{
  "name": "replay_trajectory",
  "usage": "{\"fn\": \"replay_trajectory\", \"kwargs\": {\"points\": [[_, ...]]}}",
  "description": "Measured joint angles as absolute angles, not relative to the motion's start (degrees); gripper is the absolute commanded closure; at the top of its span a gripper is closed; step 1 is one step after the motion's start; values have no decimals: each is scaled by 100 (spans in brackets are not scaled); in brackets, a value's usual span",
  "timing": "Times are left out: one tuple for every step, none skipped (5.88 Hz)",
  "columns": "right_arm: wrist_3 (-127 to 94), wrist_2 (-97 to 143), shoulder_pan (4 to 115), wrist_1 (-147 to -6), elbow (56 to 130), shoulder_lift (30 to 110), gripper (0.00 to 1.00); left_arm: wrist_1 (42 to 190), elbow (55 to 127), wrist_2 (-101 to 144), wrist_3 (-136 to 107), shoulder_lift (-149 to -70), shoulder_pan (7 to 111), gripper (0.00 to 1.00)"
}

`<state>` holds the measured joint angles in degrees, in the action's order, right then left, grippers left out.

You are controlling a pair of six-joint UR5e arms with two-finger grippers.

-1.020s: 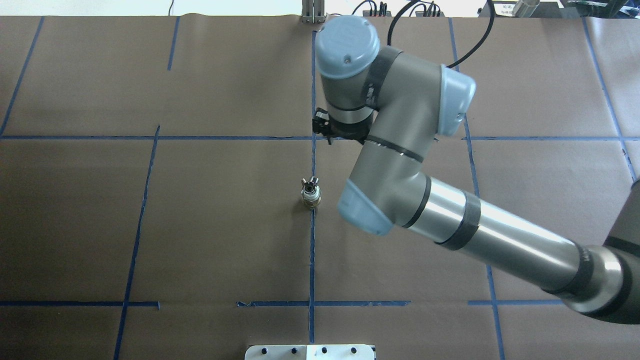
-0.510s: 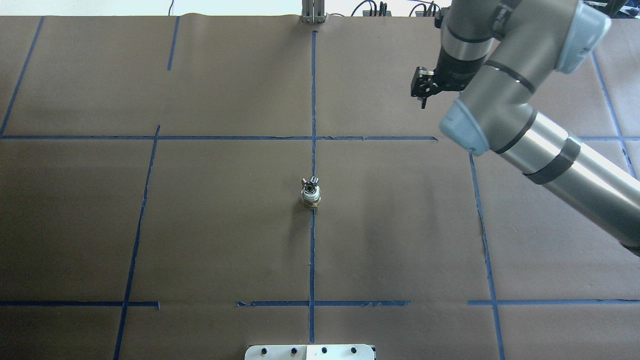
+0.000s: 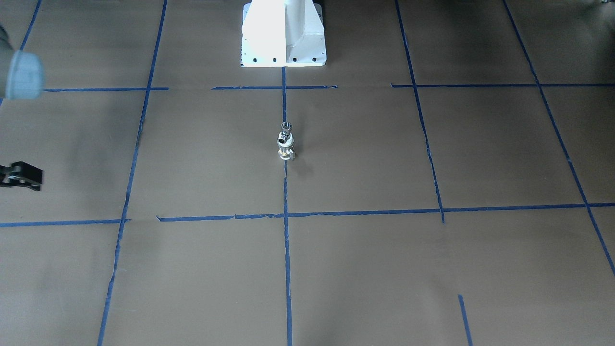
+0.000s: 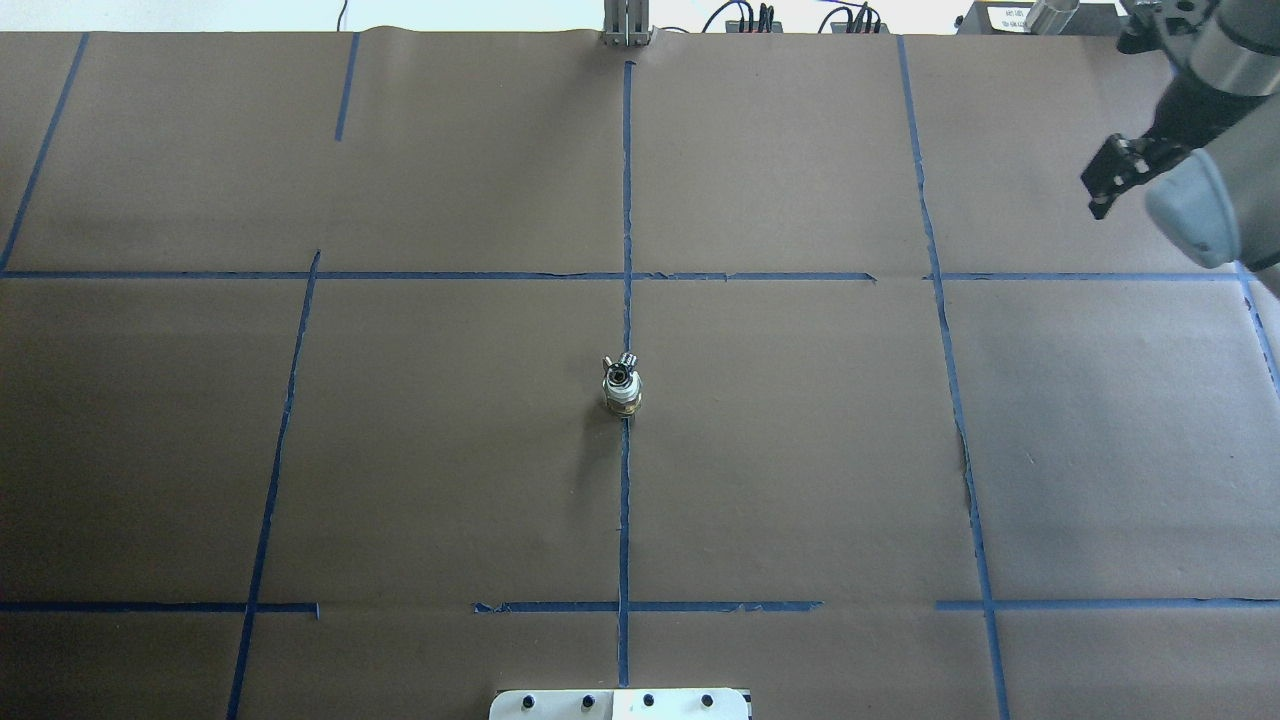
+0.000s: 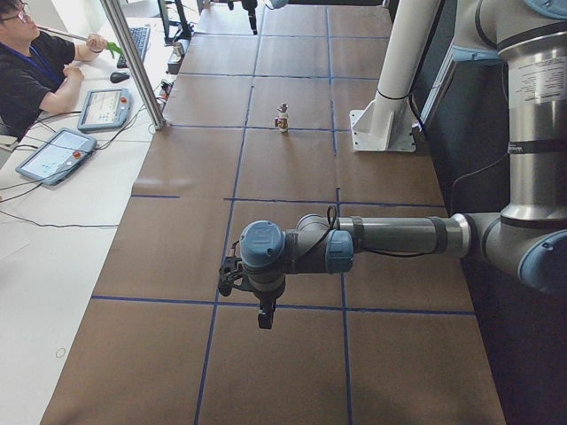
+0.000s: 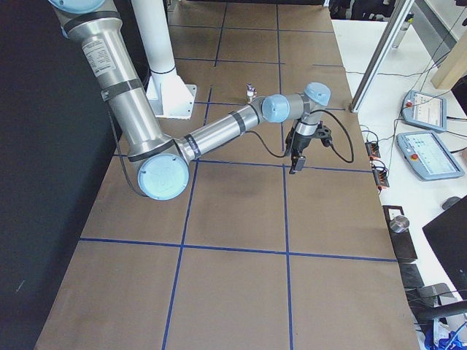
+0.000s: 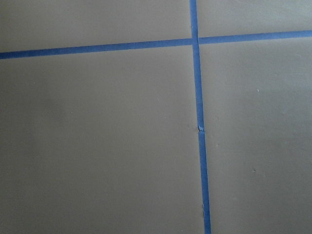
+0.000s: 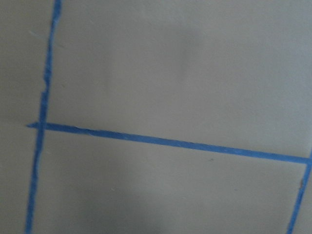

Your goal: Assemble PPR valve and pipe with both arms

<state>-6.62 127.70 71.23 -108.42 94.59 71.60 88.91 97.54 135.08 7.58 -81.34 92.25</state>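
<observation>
**Centre.** The PPR valve (image 4: 622,398) stands upright on the table's brown paper (image 4: 450,450). It sits on the lengthwise blue tape line (image 4: 624,500), in front of the white mounting pedestal (image 3: 283,33). The chrome pipe (image 4: 621,370) is seated on the valve's top end, its side stubs pointing outward. Nothing grips either part.

**Views compared.** The front-facing view looks into the pipe's open upper mouth and shows the valve's white band below it. The overhead view shows the stubs more plainly.

**Right arm.** The right gripper (image 4: 1100,200) hangs over the far right corner of the table, well apart from the fitting and carrying nothing. The front-facing view cuts it at the frame edge, so I cannot tell how wide its fingers stand. The right side view alone shows the whole right arm (image 6: 219,135), reaching out from the base.

**Left arm.** The left gripper (image 5: 264,320) appears only in the left side view, pointing down over the paper at the near end of the table, on the outstretched left arm (image 5: 399,235). Its finger spacing cannot be judged from there.

**Wrist views.** Each shows only paper and crossing tape.

**Surroundings.** The side views add an operator (image 5: 27,62) seated at a side bench with teach pendants (image 5: 53,155).

**Writing.** A printed label (image 5: 540,84) wraps an upright arm segment, but its text is too small to read.
</observation>
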Motion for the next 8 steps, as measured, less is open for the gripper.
{"fn": "replay_trajectory", "kwargs": {"points": [[223, 13015, 7554, -10499, 9449, 7847, 0, 8893, 9765, 13496, 763, -8085, 9225, 0], [617, 13171, 7865, -9770, 9423, 8574, 0, 8897, 9782, 13493, 764, -8024, 9224, 0], [743, 13240, 8240, -9153, 9413, 9164, 0, 8899, 9790, 13492, 765, -7999, 9221, 0], [787, 13274, 8686, -8908, 9415, 9523, 0, 8894, 9783, 13489, 764, -7989, 9220, 0], [767, 13277, 8977, -8855, 9423, 9702, 0, 8889, 9777, 13487, 762, -7984, 9220, 0], [719, 13279, 9078, -8888, 9428, 9739, 0, 8889, 9758, 13490, 758, -7981, 9220, 0], [682, 13345, 9102, -8924, 9421, 9740, 0, 8893, 9736, 13491, 756, -7981, 9220, 0], [666, 13438, 9104, -8918, 9417, 9744, 0, 8894, 9725, 13491, 756, -7980, 9220, 0]]}}
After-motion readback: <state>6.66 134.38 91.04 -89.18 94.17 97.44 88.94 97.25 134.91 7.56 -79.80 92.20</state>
